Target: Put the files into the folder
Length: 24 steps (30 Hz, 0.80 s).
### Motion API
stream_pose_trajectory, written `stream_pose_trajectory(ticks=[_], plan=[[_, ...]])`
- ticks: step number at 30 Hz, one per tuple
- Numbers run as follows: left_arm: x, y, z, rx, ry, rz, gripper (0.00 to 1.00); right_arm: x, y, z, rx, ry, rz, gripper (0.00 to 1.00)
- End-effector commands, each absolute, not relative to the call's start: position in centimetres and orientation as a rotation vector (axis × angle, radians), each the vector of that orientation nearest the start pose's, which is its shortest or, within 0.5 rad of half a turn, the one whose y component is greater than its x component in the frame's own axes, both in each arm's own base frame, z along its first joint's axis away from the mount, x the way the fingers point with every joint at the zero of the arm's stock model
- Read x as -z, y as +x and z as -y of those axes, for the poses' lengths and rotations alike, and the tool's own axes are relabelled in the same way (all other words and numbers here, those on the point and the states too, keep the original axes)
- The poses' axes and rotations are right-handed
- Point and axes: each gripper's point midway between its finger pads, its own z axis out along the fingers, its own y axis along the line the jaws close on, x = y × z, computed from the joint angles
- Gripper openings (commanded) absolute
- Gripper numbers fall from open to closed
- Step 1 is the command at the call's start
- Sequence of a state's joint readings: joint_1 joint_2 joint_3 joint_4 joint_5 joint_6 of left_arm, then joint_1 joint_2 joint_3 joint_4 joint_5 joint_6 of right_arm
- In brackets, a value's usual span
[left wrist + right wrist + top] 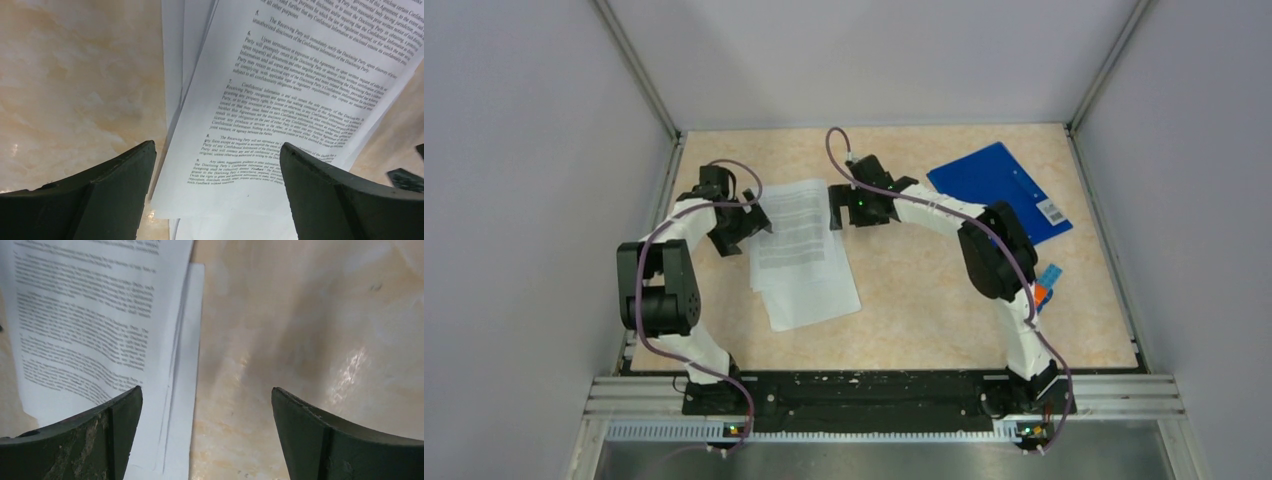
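Left pincer (217, 150), right pincer (207, 390) agape, flanking files (799, 250)

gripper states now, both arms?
Left gripper: open, empty, over the files.
Right gripper: open, empty, at the files' edge.

Printed white files (802, 255) lie fanned left of closed blue folder (999, 190)
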<state>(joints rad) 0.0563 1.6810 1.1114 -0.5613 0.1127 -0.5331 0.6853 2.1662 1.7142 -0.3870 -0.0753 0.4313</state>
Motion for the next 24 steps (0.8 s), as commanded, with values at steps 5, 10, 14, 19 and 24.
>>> stream_pose_trajectory(ticks=[5, 10, 14, 19, 24], plan=[[-4.8, 38.6, 1.0, 0.288, -0.729, -2.631, 0.98, -7.5, 38.0, -38.9, -0.673, -0.325, -2.469, 0.99], [-3.4, 38.9, 1.3, 0.317, -0.726, -2.665, 0.98, -6.7, 36.9, -39.8, -0.707, -0.315, -2.487, 0.99], [-3.1, 38.9, 2.7, 0.371, -0.699, -2.675, 0.98, -6.3, 36.3, -40.2, -0.727, -0.296, -2.495, 0.99], [-2.9, 38.6, 5.5, 0.433, -0.638, -2.701, 0.98, -5.4, 36.2, -40.5, -0.754, -0.268, -2.507, 0.99], [-3.2, 38.0, 9.1, 0.494, -0.564, -2.716, 0.98, -4.9, 36.8, -39.1, -0.764, -0.217, -2.518, 0.99]])
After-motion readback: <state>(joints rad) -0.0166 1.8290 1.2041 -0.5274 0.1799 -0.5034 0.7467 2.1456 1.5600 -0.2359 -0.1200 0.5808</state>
